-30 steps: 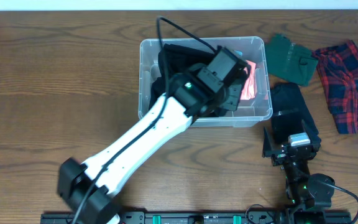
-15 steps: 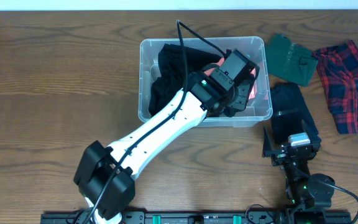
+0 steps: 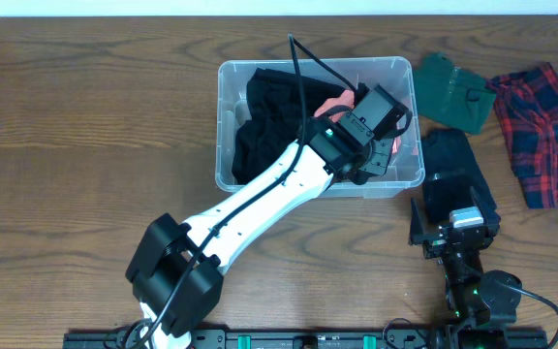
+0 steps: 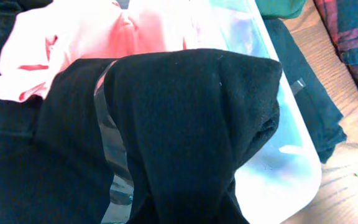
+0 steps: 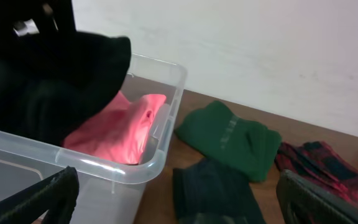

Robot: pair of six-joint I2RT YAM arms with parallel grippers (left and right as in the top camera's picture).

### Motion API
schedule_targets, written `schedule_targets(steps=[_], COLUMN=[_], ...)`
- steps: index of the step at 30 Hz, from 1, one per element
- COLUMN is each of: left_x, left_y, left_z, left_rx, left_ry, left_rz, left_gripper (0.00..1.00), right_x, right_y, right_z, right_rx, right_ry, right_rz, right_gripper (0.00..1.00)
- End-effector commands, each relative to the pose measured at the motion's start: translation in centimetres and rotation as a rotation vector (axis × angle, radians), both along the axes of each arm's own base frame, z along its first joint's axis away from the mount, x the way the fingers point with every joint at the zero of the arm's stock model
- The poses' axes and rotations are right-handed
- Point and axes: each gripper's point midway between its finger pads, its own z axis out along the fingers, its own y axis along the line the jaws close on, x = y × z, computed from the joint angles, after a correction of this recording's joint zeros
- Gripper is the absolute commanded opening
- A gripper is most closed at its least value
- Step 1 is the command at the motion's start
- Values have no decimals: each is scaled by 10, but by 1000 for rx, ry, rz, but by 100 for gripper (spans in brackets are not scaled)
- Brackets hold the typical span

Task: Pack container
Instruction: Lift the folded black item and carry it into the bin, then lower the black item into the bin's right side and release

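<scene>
container [image 3: 223, 136] — clear rect plastic tub, rounded corners, upright, no lid, long side across, mid-table [image 3: 85, 145] toward back. Partly full — black fabric [image 3: 260, 121] left, pink fabric [image 3: 410, 145] right.

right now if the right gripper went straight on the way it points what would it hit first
Probably the white wall behind the table, which lies directly ahead of the open right gripper. The clear container sits left of that line. Depth is hard to judge.
</scene>
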Motion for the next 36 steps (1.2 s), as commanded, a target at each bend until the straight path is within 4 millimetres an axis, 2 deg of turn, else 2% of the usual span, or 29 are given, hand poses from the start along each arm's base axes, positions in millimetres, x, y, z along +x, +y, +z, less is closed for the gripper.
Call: schedule_targets(steps=[1, 3, 4, 6, 8, 10, 12, 15, 21, 22, 23, 25, 26, 36], left_x=[8, 7, 7, 9, 10, 10, 11, 13, 20, 19, 18, 15, 14, 3], left_y=[-2, -7, -11, -13, -14, -14, -14, -14, -12, -12, -11, -11, -11, -19], left_z=[-7, -5, -3, -1, 0, 0, 1, 12, 52, 55, 59, 58, 57, 23], left_rx=[12, -15, -30, -41, -45, -41, -31, -42, -113, -118, -123, -120, -120, -96], left_ry=[-12, -8, -9, -19, -24, -27, -45, -74, -144, -148, -152, -144, -134, -47], left_rz=[16, 2, -6, -6, -8, -13, -41, -56, -45, -44, -45, -50, -55, -124], left_gripper=[7, 8, 15, 41, 56, 75, 79, 80, 80, 76, 61, 14, 6, 6], right_x=[0, 0, 0, 0, 0, 0, 0, 0, 0, 0, 0, 0, 0, 0], right_y=[-2, -2, -2, -2, -2, -2, -2, -2, -2, -2, -2, -2, -2, -2], right_z=[0, 0, 0, 0, 0, 0, 0, 0, 0, 0, 0, 0, 0, 0], right_rx=[-6, -6, -6, -6, -6, -6, -6, -6, -6, -6, -6, -6, -6, -6], right_ry=[-1, -1, -1, -1, -1, -1, -1, -1, -1, -1, -1, -1, -1, -1], right_rz=[-7, -7, -7, -7, -7, -7, -7, -7, -7, -7, -7, -7, -7, -7], right_gripper=[99, 99, 99, 99, 99, 99, 99, 99, 99, 99, 99, 99, 99, 99])
